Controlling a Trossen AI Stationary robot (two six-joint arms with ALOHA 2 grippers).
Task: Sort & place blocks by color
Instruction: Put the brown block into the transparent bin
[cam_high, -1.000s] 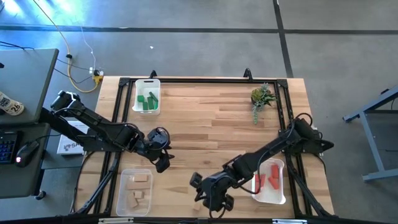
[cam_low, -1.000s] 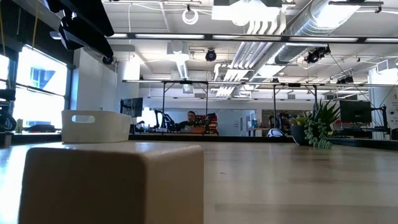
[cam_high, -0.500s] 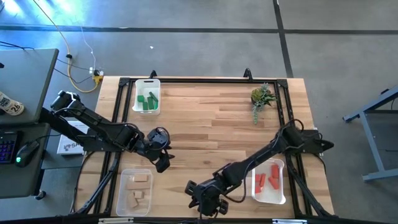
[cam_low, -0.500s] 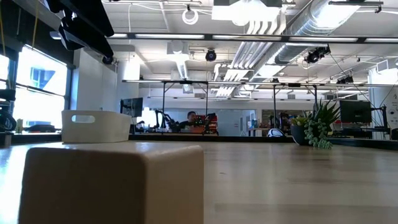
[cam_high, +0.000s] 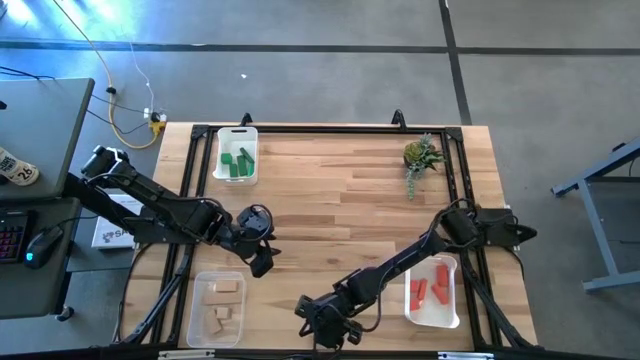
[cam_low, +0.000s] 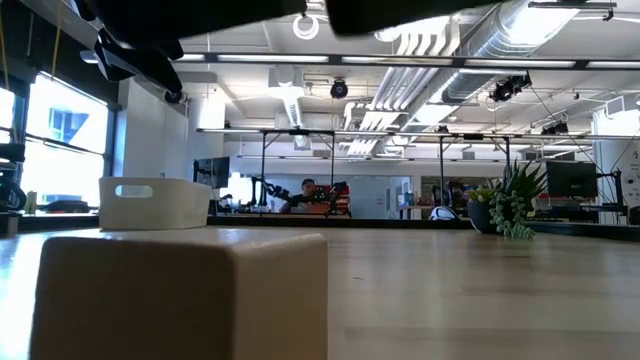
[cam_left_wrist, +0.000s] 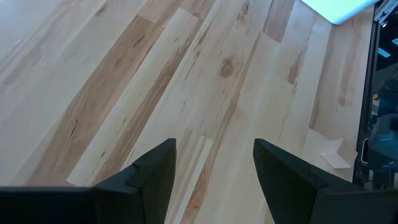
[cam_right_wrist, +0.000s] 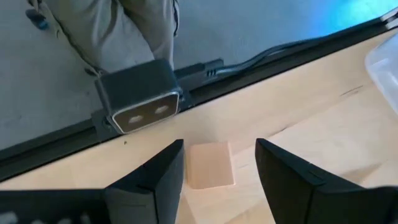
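Observation:
A tan block (cam_right_wrist: 211, 165) lies flat on the table by its near edge, right in front of the low camera (cam_right_wrist: 140, 102); it fills the low view's lower left (cam_low: 180, 295). My right gripper (cam_right_wrist: 219, 144) is open and hangs low over it, one finger to each side, and no touch shows. In the high view this gripper (cam_high: 325, 325) covers the block. My left gripper (cam_high: 260, 262) is open over bare wood (cam_left_wrist: 214, 149), left of the table's middle. The other blocks lie in three trays.
A white tray with green blocks (cam_high: 237, 155) stands at the far left, a clear tray with tan blocks (cam_high: 217, 308) at the near left, and a white tray with red blocks (cam_high: 433, 290) at the near right. A small potted plant (cam_high: 420, 155) stands far right.
My right gripper has come down and gone toward the table's near-left, until it hangs just over the tan block. Its dark underside now shows at the top of the low view. The gap between its fingers is unchanged.

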